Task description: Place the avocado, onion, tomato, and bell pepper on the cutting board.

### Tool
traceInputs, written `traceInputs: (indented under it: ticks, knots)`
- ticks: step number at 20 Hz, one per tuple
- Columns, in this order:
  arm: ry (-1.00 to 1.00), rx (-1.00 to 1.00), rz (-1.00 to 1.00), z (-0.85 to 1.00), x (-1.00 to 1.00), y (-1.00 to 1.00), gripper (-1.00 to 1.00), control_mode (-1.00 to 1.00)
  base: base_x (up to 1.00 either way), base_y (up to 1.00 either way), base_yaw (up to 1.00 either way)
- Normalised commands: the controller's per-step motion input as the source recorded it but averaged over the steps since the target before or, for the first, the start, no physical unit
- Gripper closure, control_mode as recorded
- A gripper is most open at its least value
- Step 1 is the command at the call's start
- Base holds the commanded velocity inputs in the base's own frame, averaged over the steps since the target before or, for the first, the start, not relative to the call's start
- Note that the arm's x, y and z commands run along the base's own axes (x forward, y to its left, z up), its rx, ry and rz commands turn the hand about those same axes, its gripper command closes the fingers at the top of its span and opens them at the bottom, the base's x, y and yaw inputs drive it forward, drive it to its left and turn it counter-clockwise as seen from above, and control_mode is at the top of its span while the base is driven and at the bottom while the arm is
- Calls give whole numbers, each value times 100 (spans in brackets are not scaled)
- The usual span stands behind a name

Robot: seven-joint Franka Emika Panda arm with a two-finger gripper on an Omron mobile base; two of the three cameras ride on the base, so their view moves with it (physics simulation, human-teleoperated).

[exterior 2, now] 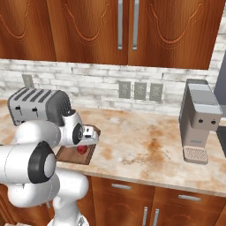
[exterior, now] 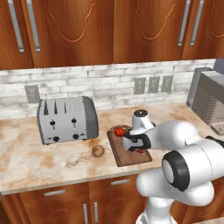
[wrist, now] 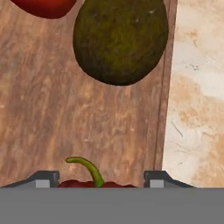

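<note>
The dark brown cutting board (exterior: 124, 158) (exterior 2: 68, 154) (wrist: 52, 109) lies on the counter right of the toaster. On it sit the red tomato (exterior: 119, 131) (wrist: 43, 6) and the dark olive avocado (wrist: 120, 39), close to the board's rim. My gripper (exterior: 138, 146) (exterior 2: 89, 137) (wrist: 101, 180) hangs low over the board, open around the red bell pepper (exterior: 140, 151) (exterior 2: 82, 149) (wrist: 94, 183), whose green stem curls up between the fingertips. The pepper rests on the board. The tan onion (exterior: 98, 151) lies on the counter left of the board.
A silver toaster (exterior: 65, 119) (exterior 2: 37, 106) stands at the back left. A grey coffee machine (exterior 2: 198, 119) (exterior: 209, 103) stands to the right. The marble counter (exterior 2: 141, 141) stretches between board and machine. Its front edge runs close below the board.
</note>
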Motion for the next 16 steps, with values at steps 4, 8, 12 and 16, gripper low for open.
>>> traceInputs:
  ticks: [4, 8, 12, 16]
  knots:
    - [1, -1, 0, -27, 14, 5, -100, -100, 0, 0, 0]
    - [4, 0, 0, -12, -1, 0, -100, -100, 0, 0, 0]
    - [4, 0, 0, 0, -11, -1, -100, -100, 0, 0, 0]
    - [3, 0, -1, 8, -17, -7, -100, -100, 0, 0, 0]
